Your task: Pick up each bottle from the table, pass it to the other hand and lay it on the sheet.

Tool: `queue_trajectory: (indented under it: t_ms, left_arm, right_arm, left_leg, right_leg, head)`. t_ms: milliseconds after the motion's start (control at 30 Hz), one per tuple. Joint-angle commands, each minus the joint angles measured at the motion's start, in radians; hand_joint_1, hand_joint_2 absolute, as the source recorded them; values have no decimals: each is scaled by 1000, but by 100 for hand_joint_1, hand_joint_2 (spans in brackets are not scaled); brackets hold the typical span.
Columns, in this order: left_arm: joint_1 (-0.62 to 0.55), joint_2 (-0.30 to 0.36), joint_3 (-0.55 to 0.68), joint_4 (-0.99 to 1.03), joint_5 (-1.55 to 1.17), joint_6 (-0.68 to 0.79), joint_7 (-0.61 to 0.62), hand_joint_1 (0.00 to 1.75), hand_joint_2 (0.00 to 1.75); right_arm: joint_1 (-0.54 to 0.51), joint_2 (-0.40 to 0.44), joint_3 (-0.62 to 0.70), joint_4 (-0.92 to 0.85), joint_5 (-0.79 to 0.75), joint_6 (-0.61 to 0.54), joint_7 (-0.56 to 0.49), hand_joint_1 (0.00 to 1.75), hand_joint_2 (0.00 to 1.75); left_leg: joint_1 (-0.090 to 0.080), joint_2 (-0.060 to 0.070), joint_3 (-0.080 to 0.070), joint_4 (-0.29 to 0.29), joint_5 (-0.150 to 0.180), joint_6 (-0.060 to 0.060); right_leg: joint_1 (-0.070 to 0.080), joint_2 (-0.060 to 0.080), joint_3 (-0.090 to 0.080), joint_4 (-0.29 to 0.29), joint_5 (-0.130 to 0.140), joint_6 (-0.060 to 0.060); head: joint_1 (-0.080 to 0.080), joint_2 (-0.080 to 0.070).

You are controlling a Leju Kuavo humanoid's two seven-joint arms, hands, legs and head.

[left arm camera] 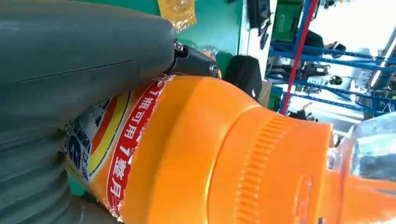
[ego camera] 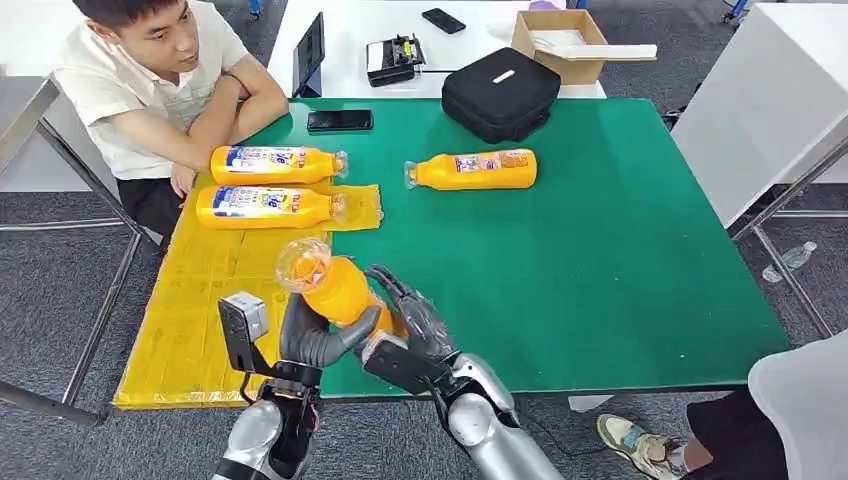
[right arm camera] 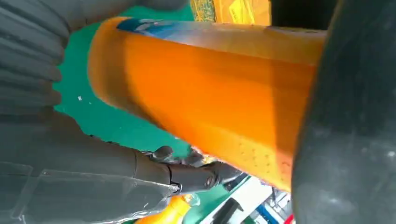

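Note:
Above the table's front edge, my left hand [ego camera: 308,335] grips an orange bottle [ego camera: 335,288], its clear cap end tilted up toward the sheet. Close up, the thumb [left arm camera: 84,51] presses on the bottle's label [left arm camera: 116,140]. My right hand [ego camera: 412,325] lies against the bottle's base end. Its fingers [right arm camera: 187,173] stretch out beside the bottle's body [right arm camera: 205,102], with a strip of green table between them. Two more bottles [ego camera: 275,163] [ego camera: 265,206] lie on the yellow sheet [ego camera: 190,310]. Another bottle [ego camera: 475,170] lies on the green table [ego camera: 600,260].
A person sits at the far left corner with arms resting on the table by the sheet. A phone [ego camera: 339,121] and a black bag [ego camera: 500,92] lie along the far edge. Another person's clothing and shoe [ego camera: 630,440] show at the lower right.

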Motion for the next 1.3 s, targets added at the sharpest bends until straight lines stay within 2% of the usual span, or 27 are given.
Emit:
queue_trajectory:
  t_ms: [33,133,267,367,433,467,600,633,700,767,900,933,967,1033,1133,1300]
  left_arm:
    - [-43,-47,6,-28,-141,52,0,175,175]
    - [-42,-47,7,-34,-145,49,-3,175,175]
    - [-37,-46,28,-66,-240,83,-22,175,175]
    - [-50,-22,53,-101,-515,207,-3,175,175]
    - [-50,4,72,-150,-850,327,2,175,175]
    - [-45,0,84,-170,-861,315,7,175,175]
    - [-36,-5,101,-191,-870,290,7,175,175]
    - [-43,9,94,-175,-1064,363,41,175,175]
    - [-46,30,115,-163,-1289,377,109,175,175]
    - [-69,50,145,-104,-1394,365,144,175,175]
    - [-104,52,224,-7,-1426,360,148,175,175]
    - [-109,53,239,5,-1431,360,151,175,175]
    - [-114,58,256,20,-1459,349,164,175,175]
    - [-121,66,272,51,-1496,325,185,175,175]
    - [-160,105,287,217,-1614,259,261,175,175]
    - [-239,125,309,469,-1653,237,285,175,175]
  right_arm:
    - [4,7,-52,29,60,-82,-21,0,175]
    - [8,11,-64,33,41,-58,-27,0,175]
    - [30,12,-98,27,44,-82,-34,0,175]
    - [70,0,-147,-8,82,-125,-29,0,175]
    - [79,-1,-177,-24,103,-137,-37,0,175]
    - [75,1,-182,-22,105,-136,-38,0,175]
    - [64,8,-187,-18,107,-132,-40,0,175]
    - [64,8,-189,-25,121,-153,-44,0,175]
    - [63,1,-220,-65,124,-182,-51,0,175]
    - [60,-5,-262,-107,122,-191,-56,0,175]
    - [75,-10,-322,-175,115,-182,-82,0,175]
    - [80,-17,-325,-185,118,-181,-85,0,175]
    - [90,-19,-336,-201,124,-189,-90,0,175]
    - [105,-16,-360,-226,134,-209,-96,0,175]
    - [115,-7,-414,-260,120,-206,-104,0,175]
    - [72,-13,-438,-180,106,-184,-126,0,175]
  left_leg:
    - [1,-1,2,1,-1,0]
    - [1,-1,2,1,-1,0]
    - [1,-1,3,1,-2,0]
    - [0,-2,1,0,0,0]
    - [1,-2,5,1,-2,0]
    - [0,-1,1,0,0,0]
    - [0,2,1,0,-1,0]
    - [0,2,3,0,-2,0]
    - [1,0,1,0,-1,0]
    - [0,0,1,-1,0,0]
    - [0,-1,2,-1,0,0]
    - [0,0,6,-1,-1,0]
    - [0,0,2,-1,0,0]
    - [0,0,3,-2,0,0]
    - [-1,-2,4,-2,0,0]
    - [-1,-1,4,-2,0,0]
  right_leg:
    - [1,-3,3,0,-1,-3]
    - [1,-3,3,0,-2,-3]
    - [2,-3,4,0,-2,-4]
    - [1,-3,2,0,-1,-2]
    - [2,-4,6,0,-3,-5]
    - [1,-2,2,0,-1,-2]
    - [1,1,1,0,-1,-3]
    - [1,0,3,0,-1,-4]
    - [1,-1,2,0,-1,-3]
    - [0,-1,2,0,-1,-3]
    - [0,-2,3,-1,-1,-3]
    - [2,-2,7,-1,-2,-6]
    - [0,-2,3,-1,-1,-3]
    - [0,-2,4,-1,-1,-3]
    - [0,-3,5,-1,-1,-3]
    - [0,-2,4,-2,0,-3]
  head:
    - [0,0]
    - [0,0]
    - [0,0]
    - [0,0]
    - [0,0]
    - [0,0]
    - [0,0]
    - [0,0]
    - [0,0]
    - [0,0]
    - [0,0]
    - [0,0]
    - [0,0]
    - [0,0]
    - [0,0]
    - [0,0]
